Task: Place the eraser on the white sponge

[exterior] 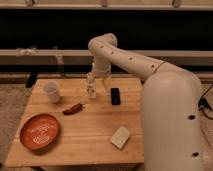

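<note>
The black eraser (pixel 115 96) lies flat on the wooden table (pixel 85 145), right of centre towards the back. The cream-white sponge (pixel 120 137) lies near the front edge, straight in front of the eraser and well apart from it. My gripper (pixel 98 76) hangs at the end of the white arm above the table's back edge. It is left of the eraser and behind it, close to a small white bottle, and it holds nothing that I can see.
A small white bottle (pixel 90 85) stands at the back centre. A white cup (pixel 52 91) stands at the back left. A dark red chili-shaped thing (pixel 73 108) lies mid-table. An orange plate (pixel 39 131) sits front left. My arm's bulk (pixel 170 115) covers the table's right side.
</note>
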